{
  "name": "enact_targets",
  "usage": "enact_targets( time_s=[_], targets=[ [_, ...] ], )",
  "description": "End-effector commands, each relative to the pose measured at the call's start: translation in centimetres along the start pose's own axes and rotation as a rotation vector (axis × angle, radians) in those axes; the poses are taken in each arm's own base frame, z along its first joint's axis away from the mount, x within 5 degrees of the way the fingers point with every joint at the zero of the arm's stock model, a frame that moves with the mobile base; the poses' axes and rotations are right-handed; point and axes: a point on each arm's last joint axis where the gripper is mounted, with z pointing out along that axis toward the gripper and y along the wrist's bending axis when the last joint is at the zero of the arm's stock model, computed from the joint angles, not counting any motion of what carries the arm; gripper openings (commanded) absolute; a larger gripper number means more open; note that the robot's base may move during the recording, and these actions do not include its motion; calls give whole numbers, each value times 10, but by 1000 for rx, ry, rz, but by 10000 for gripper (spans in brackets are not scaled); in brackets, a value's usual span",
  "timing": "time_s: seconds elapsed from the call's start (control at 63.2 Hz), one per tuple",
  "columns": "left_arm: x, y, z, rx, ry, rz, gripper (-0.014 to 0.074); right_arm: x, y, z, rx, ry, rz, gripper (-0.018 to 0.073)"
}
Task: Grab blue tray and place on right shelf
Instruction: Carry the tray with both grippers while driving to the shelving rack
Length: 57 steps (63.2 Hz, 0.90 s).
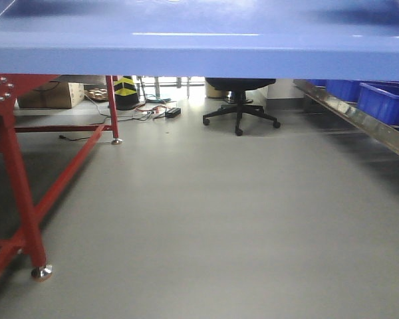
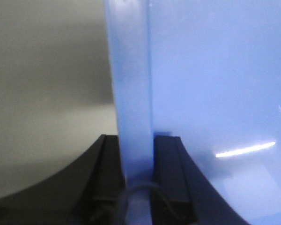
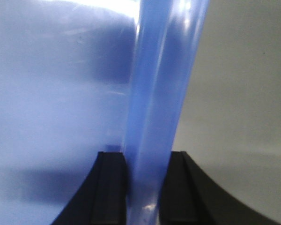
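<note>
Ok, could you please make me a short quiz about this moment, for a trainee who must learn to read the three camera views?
1. True or false: the left gripper and the right gripper are both shut on the rim of the blue tray.
2. In the front view, what stands on the floor at the far end? A) a black office chair B) a ladder C) a trolley
3. Fill in: the dark-blue bins sit on the steel shelf at the ____ edge of the front view.
Key: 1 true; 2 A; 3 right.
</note>
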Motion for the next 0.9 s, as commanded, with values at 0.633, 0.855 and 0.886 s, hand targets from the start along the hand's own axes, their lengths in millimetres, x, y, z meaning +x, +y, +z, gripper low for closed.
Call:
enact_targets(
  time_s=[0.633,0.855,0.886],
  targets=[
    [9,-3,-18,32,37,29,-48,-8,-1,-19,-28,-117,-38,57],
    [9,-3,-18,32,37,29,-48,-8,-1,-19,-28,-117,-38,57],
    [9,-3,-18,34,37,29,-48,-8,-1,-19,-28,-117,-38,57]
  ],
)
